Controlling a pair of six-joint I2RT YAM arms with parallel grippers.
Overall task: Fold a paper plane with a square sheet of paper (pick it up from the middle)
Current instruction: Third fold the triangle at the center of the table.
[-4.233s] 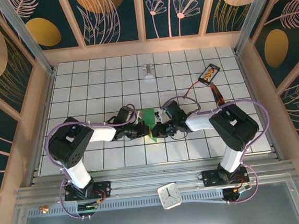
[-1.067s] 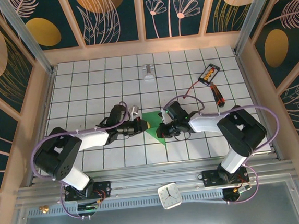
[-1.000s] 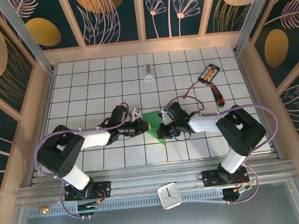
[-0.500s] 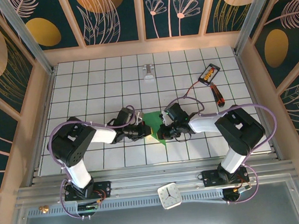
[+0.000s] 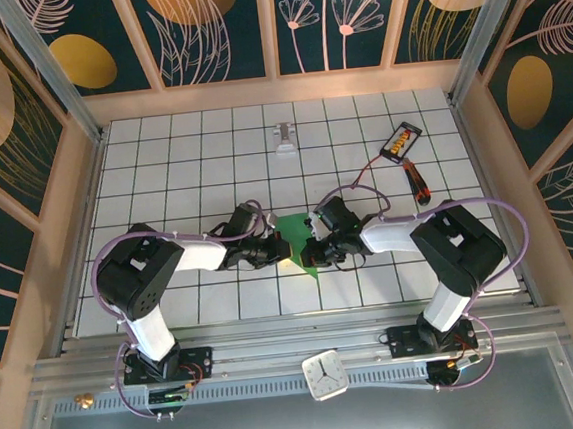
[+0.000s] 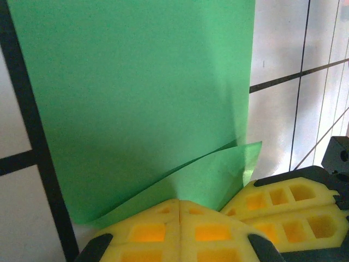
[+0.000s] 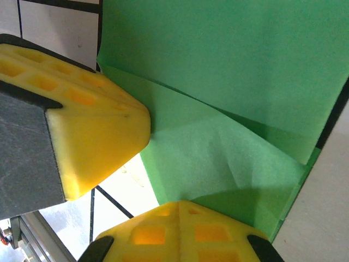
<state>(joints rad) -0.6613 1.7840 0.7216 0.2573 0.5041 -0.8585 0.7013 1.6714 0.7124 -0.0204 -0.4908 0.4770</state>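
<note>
Jaws closed tight on left gripper [image 5: 278, 252] and right gripper [image 5: 312, 251], tips against folded flap of paper [image 5: 293, 230] at table [image 5: 183, 173] centre. You're early: one corner fold shows, no dart yet, most creasing left.

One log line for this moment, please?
green paper: partly folded | left tool: shut, tip at folded flap | right tool: shut, tip at folded flap

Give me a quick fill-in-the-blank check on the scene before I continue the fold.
The paper lying between the two grippers is coloured ___.
The left gripper has jaws that are ___.
The red-handled screwdriver lies on the ___ arm's side.
Missing words: green; shut; right.
</note>
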